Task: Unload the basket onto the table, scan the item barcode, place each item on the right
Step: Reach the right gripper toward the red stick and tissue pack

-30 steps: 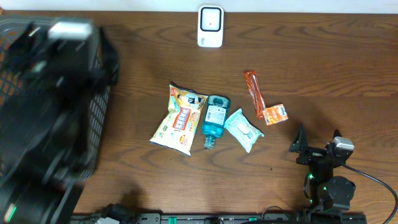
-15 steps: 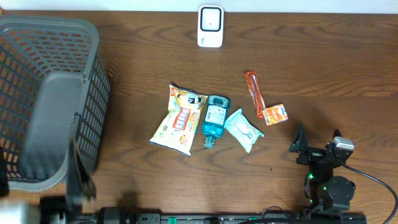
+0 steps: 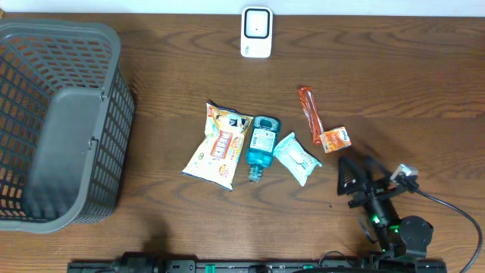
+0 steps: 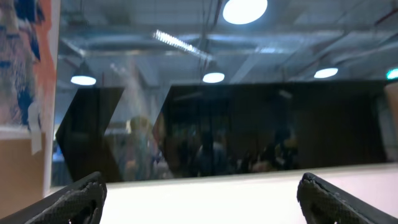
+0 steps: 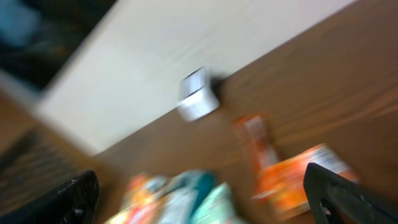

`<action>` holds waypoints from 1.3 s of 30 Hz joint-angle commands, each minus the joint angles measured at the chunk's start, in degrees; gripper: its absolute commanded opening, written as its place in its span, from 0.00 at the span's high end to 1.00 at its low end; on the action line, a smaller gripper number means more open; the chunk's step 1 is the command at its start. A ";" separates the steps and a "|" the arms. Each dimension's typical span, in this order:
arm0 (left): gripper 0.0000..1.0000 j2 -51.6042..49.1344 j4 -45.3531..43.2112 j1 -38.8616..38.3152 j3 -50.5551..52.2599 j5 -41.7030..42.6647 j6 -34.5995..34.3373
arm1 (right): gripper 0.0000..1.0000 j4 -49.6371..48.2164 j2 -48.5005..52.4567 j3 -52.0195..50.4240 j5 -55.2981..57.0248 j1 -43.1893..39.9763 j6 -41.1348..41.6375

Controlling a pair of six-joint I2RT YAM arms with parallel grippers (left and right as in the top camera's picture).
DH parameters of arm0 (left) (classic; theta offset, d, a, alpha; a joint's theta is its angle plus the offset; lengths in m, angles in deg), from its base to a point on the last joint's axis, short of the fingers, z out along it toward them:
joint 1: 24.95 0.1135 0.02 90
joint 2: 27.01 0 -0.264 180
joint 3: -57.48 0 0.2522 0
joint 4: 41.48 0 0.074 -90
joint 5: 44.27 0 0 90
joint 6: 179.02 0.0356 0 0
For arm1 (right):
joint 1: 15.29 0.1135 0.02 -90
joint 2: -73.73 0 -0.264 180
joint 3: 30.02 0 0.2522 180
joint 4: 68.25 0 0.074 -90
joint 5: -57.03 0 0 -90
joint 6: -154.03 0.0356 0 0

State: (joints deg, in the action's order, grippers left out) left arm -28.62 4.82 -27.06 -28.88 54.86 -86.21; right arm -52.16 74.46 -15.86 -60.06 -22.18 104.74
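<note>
Five items lie untouched mid-counter (image 3: 409, 68): a snack bag (image 3: 218, 145), a blue bottle (image 3: 261, 146), a wipes packet (image 3: 297, 158), an orange stick (image 3: 309, 114) and a small orange packet (image 3: 335, 139). The scanner (image 3: 256, 32) stands at the far edge, and a basket (image 3: 45, 76) sits at the left. The right jaws hang wide apart and empty, near the small packet. The left jaws, also apart, point away from the counter. Picking up and scanning appear still to do.

place: indoor lab checkout bench | cues: basket (image 3: 117, 129), scanner (image 3: 256, 32), ceiling lights (image 4: 245, 9)
</note>
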 commanded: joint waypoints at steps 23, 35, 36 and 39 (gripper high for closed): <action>0.02 1.33 -13.31 4.28 5.66 -12.17 -1.25 | 0.01 9.66 8.87 5.62 -8.15 0.00 -9.75; 0.02 1.40 -16.22 4.17 15.78 -6.43 -8.31 | 0.01 27.43 44.57 36.09 17.55 7.45 -28.92; 0.02 1.40 -16.46 4.17 16.59 -5.95 -8.35 | 0.01 29.40 48.48 38.84 19.26 8.63 -30.21; 0.02 1.40 -16.81 4.17 18.91 -5.25 -12.39 | 0.01 33.24 57.99 45.59 21.90 12.24 -33.18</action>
State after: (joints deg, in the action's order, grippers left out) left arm -27.26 -11.29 -23.02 -11.90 47.16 -93.91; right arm -21.04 124.64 24.16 -45.35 -13.24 78.25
